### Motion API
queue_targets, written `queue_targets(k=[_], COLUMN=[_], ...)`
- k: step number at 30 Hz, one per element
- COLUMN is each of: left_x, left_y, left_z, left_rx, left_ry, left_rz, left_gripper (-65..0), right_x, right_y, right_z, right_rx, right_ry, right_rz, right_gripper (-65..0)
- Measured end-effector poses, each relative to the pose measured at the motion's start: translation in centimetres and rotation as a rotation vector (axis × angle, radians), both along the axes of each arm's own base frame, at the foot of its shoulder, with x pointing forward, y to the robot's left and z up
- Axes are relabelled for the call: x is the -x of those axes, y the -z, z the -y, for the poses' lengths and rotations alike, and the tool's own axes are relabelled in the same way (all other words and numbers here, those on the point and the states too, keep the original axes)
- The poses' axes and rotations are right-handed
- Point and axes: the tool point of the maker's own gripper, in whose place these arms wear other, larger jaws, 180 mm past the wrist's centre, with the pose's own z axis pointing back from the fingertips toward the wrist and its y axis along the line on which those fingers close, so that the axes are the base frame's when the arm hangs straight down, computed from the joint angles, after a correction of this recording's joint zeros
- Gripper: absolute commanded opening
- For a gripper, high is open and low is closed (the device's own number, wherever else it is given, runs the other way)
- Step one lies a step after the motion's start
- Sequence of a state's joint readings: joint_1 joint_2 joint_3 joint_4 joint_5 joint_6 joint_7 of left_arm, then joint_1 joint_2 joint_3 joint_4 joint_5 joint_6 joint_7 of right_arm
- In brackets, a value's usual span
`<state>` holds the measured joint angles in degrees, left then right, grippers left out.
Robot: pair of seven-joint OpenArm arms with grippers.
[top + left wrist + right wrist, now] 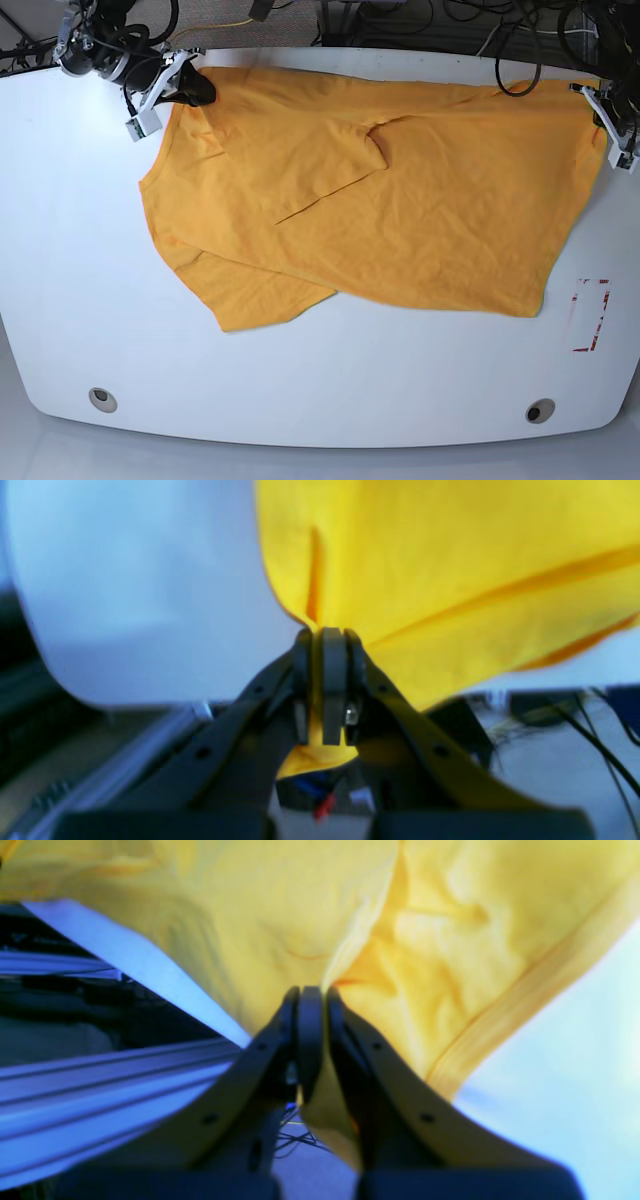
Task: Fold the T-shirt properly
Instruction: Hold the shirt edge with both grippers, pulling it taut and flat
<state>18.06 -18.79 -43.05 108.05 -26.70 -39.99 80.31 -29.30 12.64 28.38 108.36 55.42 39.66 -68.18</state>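
- Lying across the far half of the white counter [320, 390], the orange-yellow T-shirt [420, 220] spreads nearly from one side edge to the other, wrinkled and partly doubled over.
- One sleeve [330, 150] is folded inward onto the body, and a lower flap [260, 295] sticks out toward the near edge.
- The left tool [327, 635] is clamped on a bunched edge of the T-shirt [450, 555], with fabric poking out behind its closed fingers [334, 680].
- The right tool [310, 992] is likewise pinched shut on the cloth [280, 915], beside a hemmed edge [525, 995].
- In the base view, the left tool [608, 112] sits at the shirt's right corner and the right tool [185, 88] at its far left corner.
- A red dashed rectangle [592, 315] marks the counter, near the shirt's right side.
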Motion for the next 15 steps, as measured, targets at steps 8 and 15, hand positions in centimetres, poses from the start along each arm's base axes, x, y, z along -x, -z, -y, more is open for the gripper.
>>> queue_targets(k=[8, 15], left_x=[-2.3, -4.1], left_y=[0.5, 1.3], left_z=[0.3, 0.8], left_rx=[0.018, 0.026], left_ry=[-0.056, -0.05], left_rz=[0.03, 0.03], left_gripper=[-65.0, -50.8], right_x=[0.7, 0.7], right_y=[0.2, 0.1], right_z=[0.2, 0.3], right_rx=[0.008, 0.011], right_ry=[0.0, 0.0], right_rz=[-0.017, -0.013], right_gripper=[-65.0, -65.0])
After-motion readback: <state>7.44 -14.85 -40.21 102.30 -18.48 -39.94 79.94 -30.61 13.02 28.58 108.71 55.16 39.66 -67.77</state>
